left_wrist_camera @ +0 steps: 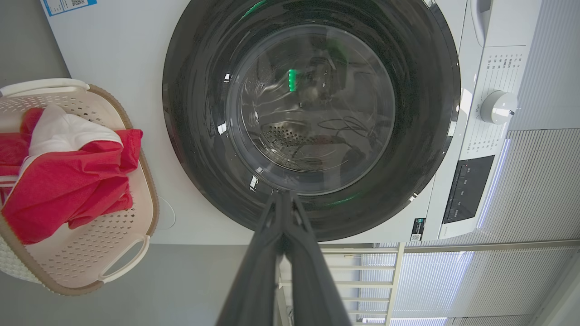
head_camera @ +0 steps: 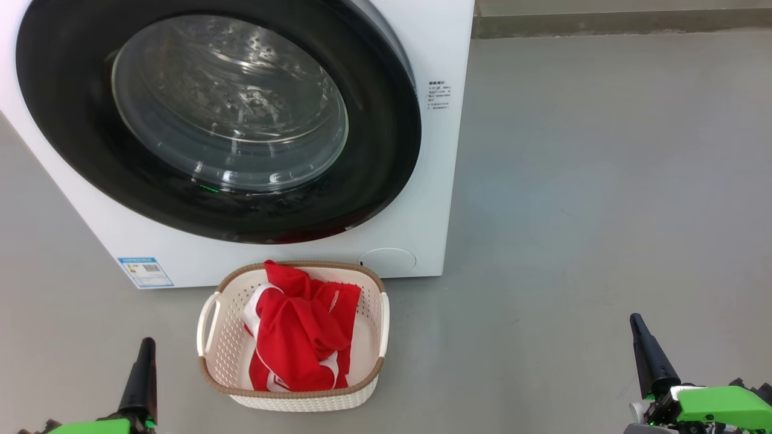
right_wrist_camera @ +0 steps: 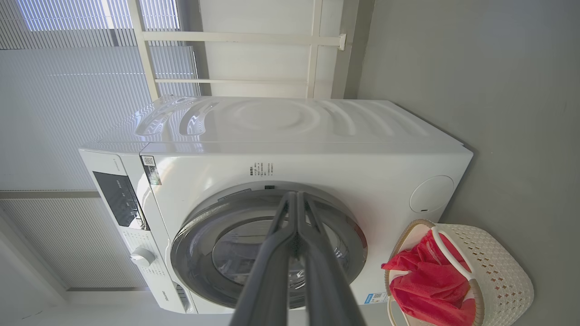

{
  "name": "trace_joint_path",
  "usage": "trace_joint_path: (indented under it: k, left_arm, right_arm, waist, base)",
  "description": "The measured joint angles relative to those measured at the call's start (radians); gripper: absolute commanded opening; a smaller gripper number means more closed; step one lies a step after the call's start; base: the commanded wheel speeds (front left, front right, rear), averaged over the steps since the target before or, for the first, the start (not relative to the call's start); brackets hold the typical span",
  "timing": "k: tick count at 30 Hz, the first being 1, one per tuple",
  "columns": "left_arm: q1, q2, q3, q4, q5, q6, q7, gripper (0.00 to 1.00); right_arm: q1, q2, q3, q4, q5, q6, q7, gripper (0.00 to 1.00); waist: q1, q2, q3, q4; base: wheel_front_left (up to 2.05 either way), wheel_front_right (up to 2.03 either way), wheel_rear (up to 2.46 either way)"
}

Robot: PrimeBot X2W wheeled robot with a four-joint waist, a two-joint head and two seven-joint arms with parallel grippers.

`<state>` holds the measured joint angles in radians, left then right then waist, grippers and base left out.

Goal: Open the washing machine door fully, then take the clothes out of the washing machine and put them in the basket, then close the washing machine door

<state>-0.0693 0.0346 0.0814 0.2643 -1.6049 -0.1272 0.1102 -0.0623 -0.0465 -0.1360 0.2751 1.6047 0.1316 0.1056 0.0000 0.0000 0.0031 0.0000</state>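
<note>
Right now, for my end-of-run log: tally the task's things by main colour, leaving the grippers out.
White: 2, washing machine and basket
Black: 1, washing machine door
Red: 1, clothes bundle
Total: 4

The white boxy washing machine (head_camera: 434, 199) has a glossy black-rimmed round door (head_camera: 380, 150) and a blue sticker (head_camera: 145, 272) at seven o'clock. The clothes (head_camera: 298, 328) are red, white-striped; the perforated plastic basket (head_camera: 226, 343) cream, brown-rimmed.
</note>
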Motion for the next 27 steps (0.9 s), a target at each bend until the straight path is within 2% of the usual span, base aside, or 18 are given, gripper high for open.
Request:
trace_joint_path:
  k: [27]
  left_arm:
    - [0.000,0.000,0.000,0.000,0.000,0.000,0.000,0.00]
  right_arm:
    - [0.000,0.000,0.000,0.000,0.000,0.000,0.000,0.00]
  waist:
    - [0.0000,0.0000,0.000,0.000]
  base:
    - [0.00,0.00,0.00]
